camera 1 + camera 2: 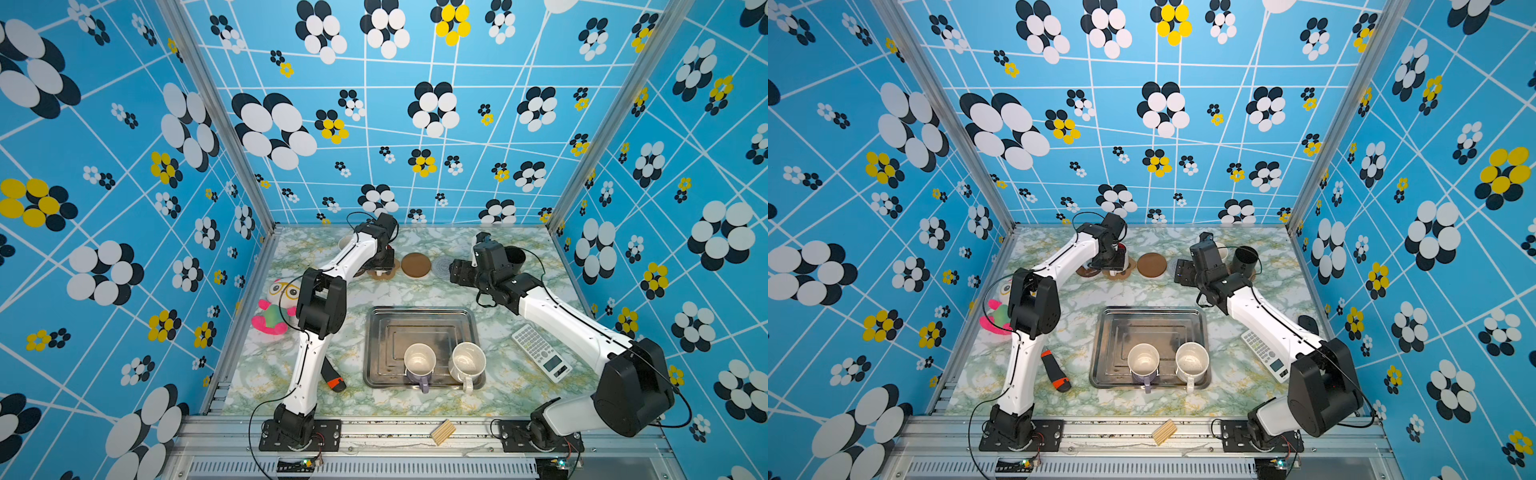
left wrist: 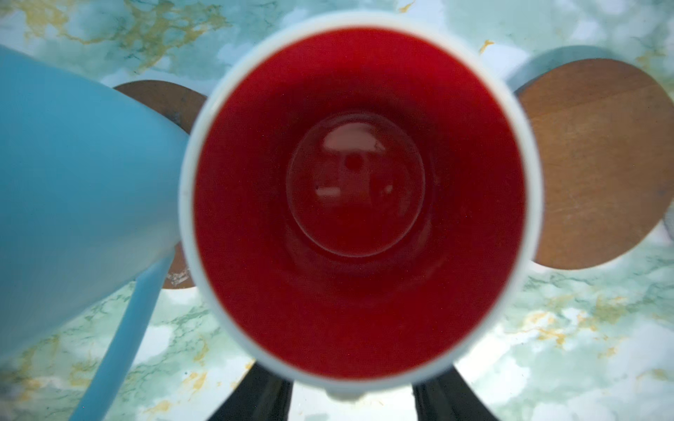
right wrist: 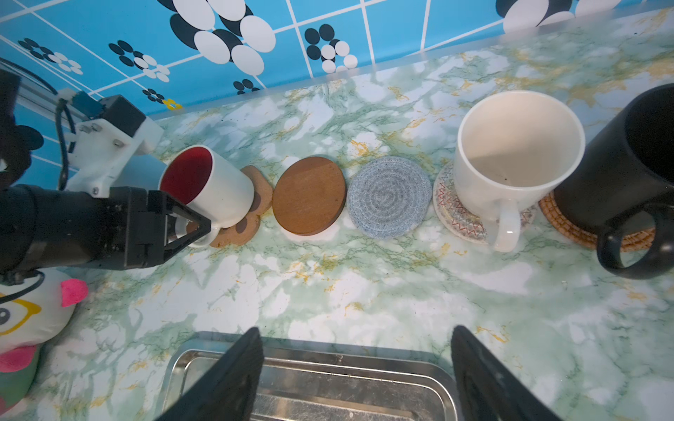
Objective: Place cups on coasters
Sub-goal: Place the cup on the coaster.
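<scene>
The white cup with a red inside stands on the tan paw coaster. My left gripper is open, its fingers on either side of the handle with gaps showing. Beside it, a light blue cup sits on a dark brown disc. A bare brown disc and a bare grey woven coaster follow. A cream cup stands on the whitish coaster, and a black cup on the rattan one. My right gripper hangs open and empty over the tray's far rim.
The steel tray holds a lavender cup and a cream cup near its front edge. A plush toy lies at the left, a black-and-orange tool front left, a calculator at the right.
</scene>
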Available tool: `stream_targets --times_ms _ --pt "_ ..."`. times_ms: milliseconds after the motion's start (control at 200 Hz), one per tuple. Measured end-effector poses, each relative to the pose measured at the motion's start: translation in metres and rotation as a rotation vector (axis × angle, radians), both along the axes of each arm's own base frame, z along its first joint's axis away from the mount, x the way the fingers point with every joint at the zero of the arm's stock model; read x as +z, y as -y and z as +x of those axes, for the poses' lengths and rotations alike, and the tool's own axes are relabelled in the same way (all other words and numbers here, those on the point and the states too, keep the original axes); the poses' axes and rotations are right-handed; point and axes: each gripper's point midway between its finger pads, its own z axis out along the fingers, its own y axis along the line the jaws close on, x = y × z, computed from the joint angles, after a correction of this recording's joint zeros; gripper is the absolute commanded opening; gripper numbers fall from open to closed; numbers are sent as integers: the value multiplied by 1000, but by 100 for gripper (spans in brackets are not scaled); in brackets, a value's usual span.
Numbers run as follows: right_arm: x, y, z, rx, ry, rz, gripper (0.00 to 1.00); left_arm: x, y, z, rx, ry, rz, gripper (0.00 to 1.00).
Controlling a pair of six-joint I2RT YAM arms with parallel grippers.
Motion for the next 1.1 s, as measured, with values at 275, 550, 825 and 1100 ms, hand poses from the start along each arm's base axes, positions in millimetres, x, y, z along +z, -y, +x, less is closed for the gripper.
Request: stream_targets --times_ms 275,550,825,1100 --pt "11 1 -3 2 21 14 82 62 10 -17 -28 135 -38 51" --pt "14 -2 -5 10 21 37 81 103 17 -34 -24 261 -79 51" --pt "8 -1 -11 11 -12 26 81 125 42 -55 -67 374 -107 53" --pt "21 6 -21 8 -26 -37 81 128 50 -84 -110 446 -146 57"
